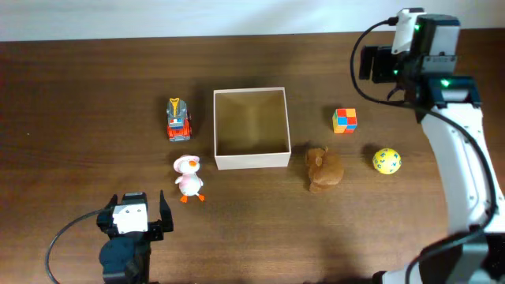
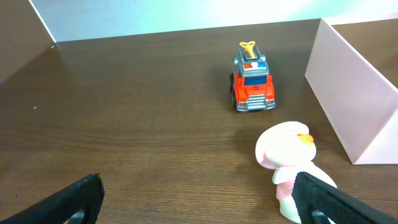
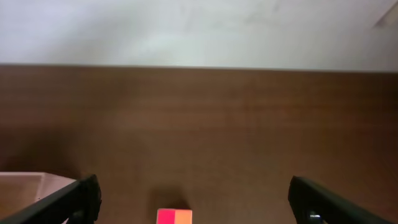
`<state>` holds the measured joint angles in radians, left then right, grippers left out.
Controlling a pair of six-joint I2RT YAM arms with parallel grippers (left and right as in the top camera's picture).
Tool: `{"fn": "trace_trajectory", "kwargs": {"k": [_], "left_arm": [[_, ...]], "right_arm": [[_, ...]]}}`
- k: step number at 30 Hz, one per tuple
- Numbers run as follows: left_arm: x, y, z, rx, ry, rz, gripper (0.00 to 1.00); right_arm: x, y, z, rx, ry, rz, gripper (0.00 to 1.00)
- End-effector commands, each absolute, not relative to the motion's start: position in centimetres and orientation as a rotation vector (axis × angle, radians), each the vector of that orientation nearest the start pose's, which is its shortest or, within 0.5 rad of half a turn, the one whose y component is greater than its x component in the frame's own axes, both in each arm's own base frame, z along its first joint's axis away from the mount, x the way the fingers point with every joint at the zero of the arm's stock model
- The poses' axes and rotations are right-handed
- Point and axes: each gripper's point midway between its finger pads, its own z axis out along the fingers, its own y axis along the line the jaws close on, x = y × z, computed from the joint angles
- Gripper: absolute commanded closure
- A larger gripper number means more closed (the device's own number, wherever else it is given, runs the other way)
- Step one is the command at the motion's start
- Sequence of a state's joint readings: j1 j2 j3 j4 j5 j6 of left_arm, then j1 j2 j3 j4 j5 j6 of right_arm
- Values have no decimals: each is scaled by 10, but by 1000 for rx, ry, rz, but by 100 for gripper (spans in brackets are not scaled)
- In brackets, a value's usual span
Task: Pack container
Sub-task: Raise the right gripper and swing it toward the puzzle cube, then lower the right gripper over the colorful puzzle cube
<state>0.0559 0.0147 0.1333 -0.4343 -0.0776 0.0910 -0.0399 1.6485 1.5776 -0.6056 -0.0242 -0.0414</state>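
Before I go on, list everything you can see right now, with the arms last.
container: 1, white walls and tan inside, table centre, nothing in it
toy truck: 1, red and grey, left of the container
duck: 1, white with orange beak and feet, near the container's front-left corner
cube: 1, multicoloured, right of the container
plush animal: 1, brown, near the container's front-right corner
ball: 1, yellow with dark spots, right of the plush animal
table: 1, dark brown wood, under everything
left claw: 1, black, open and holding nothing, at the near edge facing the duck
right claw: 1, black, open and holding nothing, at the far right, beyond the cube
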Motion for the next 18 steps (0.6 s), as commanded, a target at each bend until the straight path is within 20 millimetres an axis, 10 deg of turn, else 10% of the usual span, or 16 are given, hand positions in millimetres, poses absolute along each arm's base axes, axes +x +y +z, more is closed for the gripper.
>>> {"fn": "trace_trajectory", "kwargs": {"k": [1, 18], "left_arm": [[225, 25, 128, 1, 1889, 180, 1], [225, 25, 128, 1, 1889, 180, 1]], "right_arm": [[488, -21, 251, -5, 2277, -36, 1], [492, 30, 127, -140, 2582, 18, 6]]}}
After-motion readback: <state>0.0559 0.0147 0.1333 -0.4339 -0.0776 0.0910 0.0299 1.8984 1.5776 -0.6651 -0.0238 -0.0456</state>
